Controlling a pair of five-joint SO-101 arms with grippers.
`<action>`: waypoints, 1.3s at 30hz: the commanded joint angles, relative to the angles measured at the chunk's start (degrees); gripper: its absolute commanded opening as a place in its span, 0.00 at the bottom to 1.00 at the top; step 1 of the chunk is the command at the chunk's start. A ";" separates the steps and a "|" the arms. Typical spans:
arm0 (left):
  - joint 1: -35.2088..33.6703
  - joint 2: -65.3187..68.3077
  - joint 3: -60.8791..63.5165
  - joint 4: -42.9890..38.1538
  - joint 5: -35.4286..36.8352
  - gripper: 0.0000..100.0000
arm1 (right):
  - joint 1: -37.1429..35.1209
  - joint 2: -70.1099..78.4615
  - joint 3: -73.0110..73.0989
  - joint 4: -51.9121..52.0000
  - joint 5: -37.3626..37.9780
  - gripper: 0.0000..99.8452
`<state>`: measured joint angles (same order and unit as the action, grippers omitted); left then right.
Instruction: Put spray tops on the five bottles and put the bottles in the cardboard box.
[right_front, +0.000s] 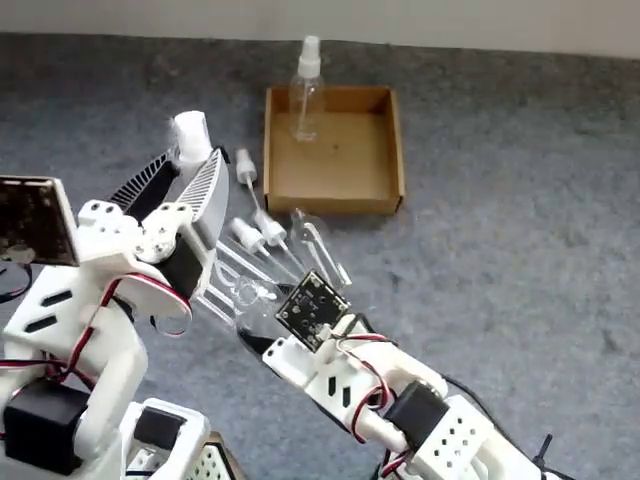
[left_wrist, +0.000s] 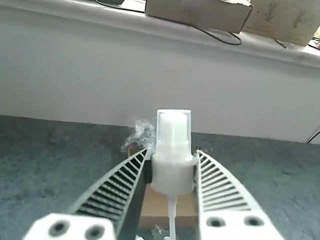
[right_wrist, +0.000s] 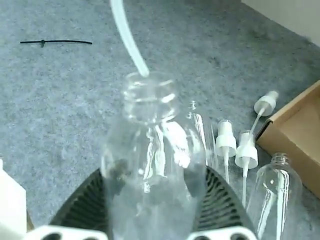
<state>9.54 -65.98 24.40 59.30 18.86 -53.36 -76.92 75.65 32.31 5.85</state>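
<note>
Left fingers (left_wrist: 112, 192) pinch spray top (left_wrist: 173, 167); right fingers (right_wrist: 82, 207), bottle (right_wrist: 152, 170).

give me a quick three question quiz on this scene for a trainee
1. True or false: the left tool is shut on a spray top.
2. How many bottles stand inside the cardboard box? A) none B) one C) three
3. In a few words: what does the right tool hold?

Key
1. True.
2. B: one capped bottle stands at the box's far wall.
3. An uncapped bottle, clear, with its mouth open.
</note>
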 joint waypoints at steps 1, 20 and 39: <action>1.54 -0.66 -0.48 -0.88 0.70 0.00 | 0.13 -0.04 -1.19 -1.80 -0.35 0.00; 7.96 -0.57 3.47 -1.32 0.44 0.00 | -0.13 -0.31 -1.36 -1.80 -0.53 0.00; 2.07 -0.66 8.31 3.60 0.62 0.00 | 0.13 -0.31 -1.54 -2.15 -0.70 0.00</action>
<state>12.26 -65.63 33.01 59.65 18.86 -53.19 -77.10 75.56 32.22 5.76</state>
